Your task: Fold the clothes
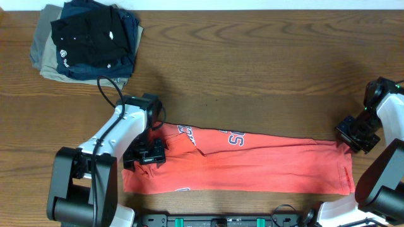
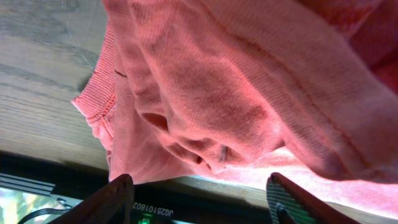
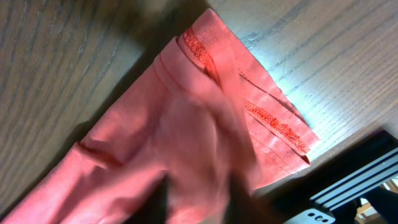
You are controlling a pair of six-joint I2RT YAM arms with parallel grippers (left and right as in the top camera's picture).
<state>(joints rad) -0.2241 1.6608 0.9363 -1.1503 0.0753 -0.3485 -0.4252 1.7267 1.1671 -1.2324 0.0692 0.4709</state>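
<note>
T-shirt (image 1: pixel 252 164) lies folded long on the surface (image 1: pixel 265 69); left fingers (image 2: pixel 115 199) stand apart over its left end, right fingers (image 3: pixel 239 199) slightly apart over its right end; better pinch both ends evenly before folding

Broad dark-brown wood-grain table (image 1: pixel 265 57) fills the overhead view, its grain running in long wavy bands from side to side. Along the far edge, a thin pale strip (image 1: pixel 252 4) shows beyond the wood; whether it is wall or floor can't be told. At the near edge sits a black metal rail (image 1: pixel 221 221) with small green fittings. On the right wrist view, a bright sheen of light (image 3: pixel 323 81) lies across the grain, and a soft dark shadow covers the upper left. On the left wrist view, a bright greenish patch (image 2: pixel 15 205) glows past the table's edge, too blurred to read.
</note>
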